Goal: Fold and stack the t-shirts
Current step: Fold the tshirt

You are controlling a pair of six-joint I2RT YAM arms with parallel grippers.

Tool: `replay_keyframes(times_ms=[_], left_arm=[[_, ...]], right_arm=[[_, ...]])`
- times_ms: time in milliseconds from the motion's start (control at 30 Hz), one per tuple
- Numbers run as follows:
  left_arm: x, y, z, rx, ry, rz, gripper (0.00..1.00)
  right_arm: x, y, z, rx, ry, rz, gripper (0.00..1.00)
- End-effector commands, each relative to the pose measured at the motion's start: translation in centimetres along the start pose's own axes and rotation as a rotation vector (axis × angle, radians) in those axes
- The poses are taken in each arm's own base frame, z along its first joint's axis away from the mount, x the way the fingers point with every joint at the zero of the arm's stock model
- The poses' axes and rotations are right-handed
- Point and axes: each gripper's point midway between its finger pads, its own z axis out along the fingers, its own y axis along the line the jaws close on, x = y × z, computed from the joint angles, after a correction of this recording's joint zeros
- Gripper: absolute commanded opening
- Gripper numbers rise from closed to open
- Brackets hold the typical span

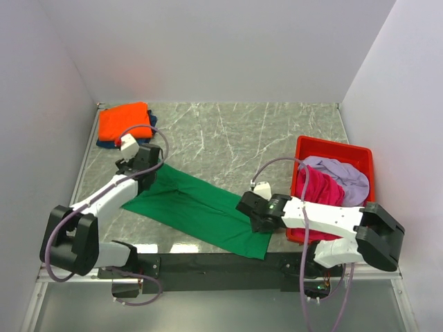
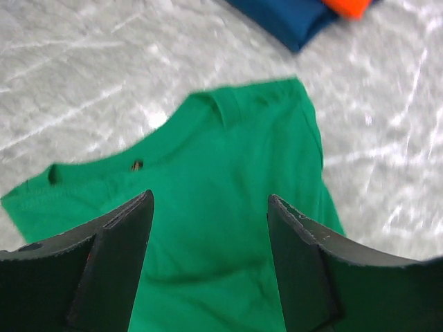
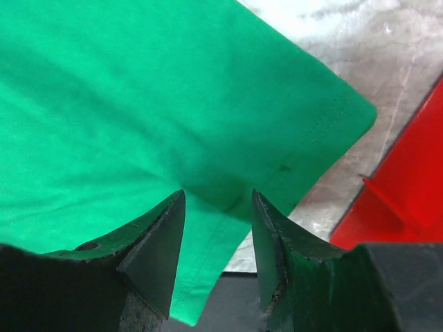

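A bright green t-shirt point(image 1: 201, 211) lies as a long flat strip slanting across the table's front. Its collar end point(image 2: 228, 152) is under my left gripper point(image 1: 147, 171) point(image 2: 211, 207). That gripper hovers open over the cloth and holds nothing. My right gripper point(image 1: 250, 211) point(image 3: 218, 197) stands open over the hem corner point(image 3: 138, 104), with a small pucker of green cloth lying loose between its jaws. An orange t-shirt point(image 1: 123, 121) point(image 2: 346, 5) lies folded on a navy blue one point(image 1: 104, 144) point(image 2: 291, 21) at the back left. A magenta t-shirt point(image 1: 322, 187) and a pale lilac one point(image 1: 342, 173) are crumpled in the bin.
A red plastic bin point(image 1: 332, 144) point(image 3: 408, 194) stands on the right of the marble table point(image 1: 228, 131), close to my right arm. White walls enclose the table on three sides. The shirt's hem hangs slightly over the dark front rail point(image 1: 208, 263).
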Motion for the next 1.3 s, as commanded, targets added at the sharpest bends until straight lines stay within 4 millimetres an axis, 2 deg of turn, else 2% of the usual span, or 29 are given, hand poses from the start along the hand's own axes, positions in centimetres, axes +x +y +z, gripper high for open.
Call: replay_keyframes(times_ms=[0, 33, 67, 100, 133, 167, 300, 333, 567, 867, 1000, 1267], left_arm=[[-3.3, -2.0, 1.4, 0.071, -0.042, -0.069, 0.71], [-3.2, -2.2, 2.1, 0.063, -0.035, -0.043, 0.71], [-4.5, -3.1, 2.3, 0.078, -0.058, -0.055, 0.70], [-4.9, -3.3, 2.8, 0.072, -0.060, -0.051, 0.70], [-4.4, -3.6, 3.8, 0.065, -0.036, -0.024, 0.70], [-5.3, -4.6, 4.1, 0.085, -0.044, -0.034, 0.70], [-5.7, -6.0, 6.5, 0.147, 0.006, -0.059, 0.67], [-5.3, -6.7, 7.0, 0.177, 0.035, -0.058, 0.67], [-3.8, -7.0, 10.2, 0.176, 0.130, -0.062, 0.64], [-1.9, -7.6, 12.3, 0.182, 0.199, -0.063, 0.59], [-1.9, -7.6, 12.4, 0.177, 0.201, -0.072, 0.49], [-2.0, -7.1, 12.4, 0.192, 0.214, -0.098, 0.48]], right_arm=[[-2.0, 1.2, -1.5, -0.069, -0.084, 0.049, 0.50], [-2.5, 1.6, -1.8, -0.090, -0.103, 0.045, 0.50], [-3.2, 2.1, -2.2, -0.107, -0.119, 0.043, 0.50], [-3.6, 2.3, -2.2, -0.112, -0.128, 0.039, 0.50], [-4.2, 2.8, -2.3, -0.127, -0.145, 0.027, 0.50], [-4.9, 3.3, -2.5, -0.138, -0.158, 0.029, 0.50], [-6.3, 3.7, -1.6, -0.115, -0.167, 0.011, 0.50], [-6.7, 4.0, -1.5, -0.127, -0.173, 0.002, 0.50], [-6.8, 3.8, -0.5, -0.129, -0.160, -0.005, 0.50], [-6.6, 1.4, 0.6, -0.090, -0.151, 0.048, 0.50], [-6.7, 0.3, 0.6, -0.083, -0.155, 0.067, 0.50], [-7.0, -2.1, 1.5, -0.058, -0.138, 0.114, 0.51]])
